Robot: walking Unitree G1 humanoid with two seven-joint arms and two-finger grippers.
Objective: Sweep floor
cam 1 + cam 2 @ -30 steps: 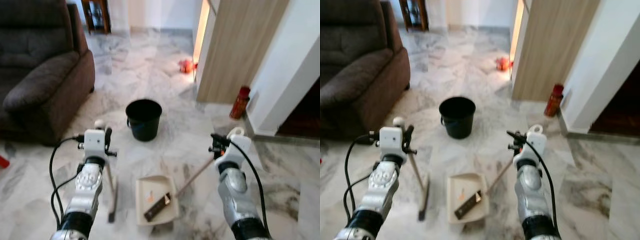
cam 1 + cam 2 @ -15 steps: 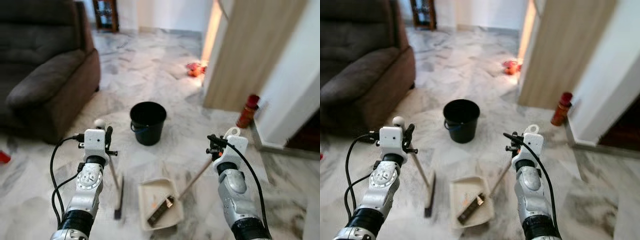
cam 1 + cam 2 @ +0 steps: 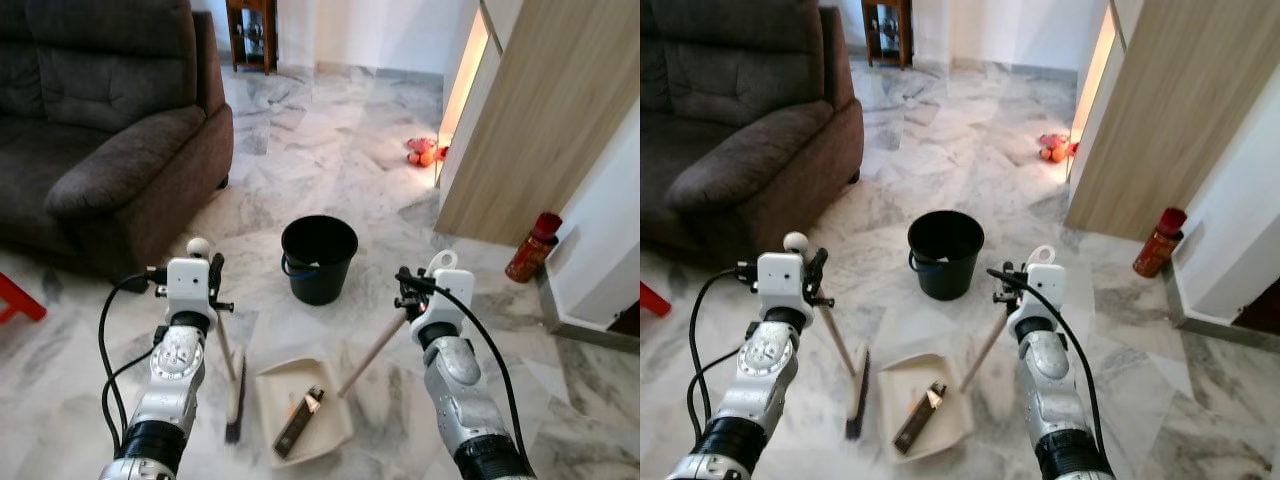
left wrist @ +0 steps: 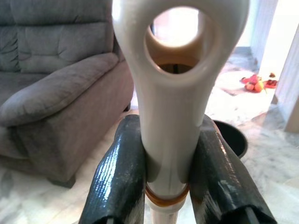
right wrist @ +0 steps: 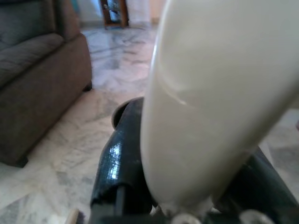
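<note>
Warm glare spills from the far doorway (image 3: 456,90) across the pale floor (image 3: 330,150); head views sharp, the right wrist view's close-up blurred.

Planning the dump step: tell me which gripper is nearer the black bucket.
Right, by a small margin. The right gripper sits to the right of and well above the black bucket, holding the dustpan handle; the left gripper, on the broom handle, is further off.

Home living room; brown sofa (image 3: 110,120); marble floor (image 3: 330,160)
</note>
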